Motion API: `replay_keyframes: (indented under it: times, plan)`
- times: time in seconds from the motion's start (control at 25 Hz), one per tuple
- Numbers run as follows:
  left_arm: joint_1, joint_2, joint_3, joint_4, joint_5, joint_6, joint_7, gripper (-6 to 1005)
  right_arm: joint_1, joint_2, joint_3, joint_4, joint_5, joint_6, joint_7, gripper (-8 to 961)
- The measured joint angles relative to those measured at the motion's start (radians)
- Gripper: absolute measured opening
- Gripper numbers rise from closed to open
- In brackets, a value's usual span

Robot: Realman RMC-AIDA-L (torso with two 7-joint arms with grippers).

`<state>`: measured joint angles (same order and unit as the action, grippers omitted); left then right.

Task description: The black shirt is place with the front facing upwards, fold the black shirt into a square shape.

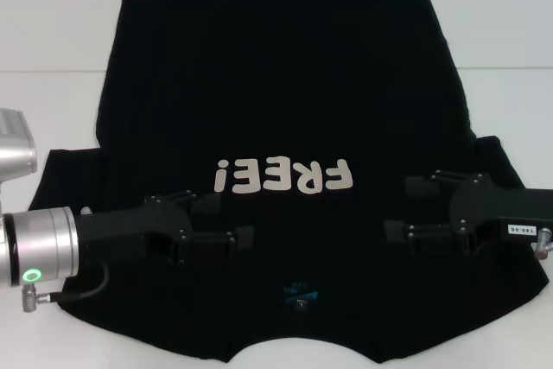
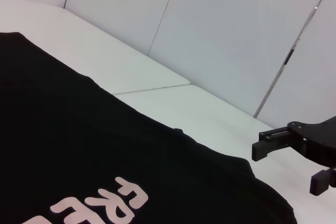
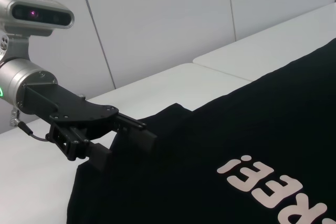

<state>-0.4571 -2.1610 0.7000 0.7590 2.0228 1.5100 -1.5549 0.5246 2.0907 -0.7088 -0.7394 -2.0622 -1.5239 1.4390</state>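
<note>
The black shirt (image 1: 276,84) lies flat on the white table, front up. Its pale "FREE!" lettering (image 1: 285,176) sits mid-chest and the small blue neck label (image 1: 298,295) is near the front edge. My left gripper (image 1: 232,222) hovers open over the shirt's left shoulder area, beside the lettering. It also shows in the right wrist view as the left gripper (image 3: 123,148) with spread fingers. My right gripper (image 1: 408,209) stands open over the right shoulder area. In the left wrist view the right gripper (image 2: 289,169) appears past the shirt (image 2: 63,145). Neither gripper holds cloth.
The white table (image 1: 52,23) extends around the shirt, with a seam line across it at the left and right. Pale wall panels (image 2: 220,30) stand behind the table. Both short sleeves spread out toward the table's near corners.
</note>
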Motion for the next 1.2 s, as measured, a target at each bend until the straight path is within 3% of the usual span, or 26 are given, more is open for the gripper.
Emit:
replay_keyframes:
  times: [0.48,0.64,0.8,0.88,1.0,1.2]
  plan:
    - [-0.002,0.000,-0.011,0.001,-0.003,0.003,-0.017,937,0.001,-0.001,0.002,0.000,0.000,0.000,0.005,941]
    - [0.004,0.012,-0.120,0.002,-0.020,0.012,-0.090,937,0.000,-0.003,0.013,-0.003,0.006,0.009,0.056,941]
    - [0.017,0.039,-0.316,-0.009,-0.030,0.001,-0.298,937,0.006,-0.009,0.037,-0.013,0.029,0.093,0.256,941]
    - [0.036,0.064,-0.412,-0.018,-0.030,0.002,-0.429,937,0.014,-0.021,0.048,-0.007,0.034,0.150,0.384,941]
    - [0.077,0.096,-0.457,-0.025,-0.029,0.006,-0.582,937,0.024,-0.036,0.052,0.015,0.035,0.235,0.535,940]
    - [0.124,0.120,-0.445,-0.058,0.027,-0.082,-0.739,937,0.032,-0.045,0.049,0.047,0.034,0.313,0.618,940]
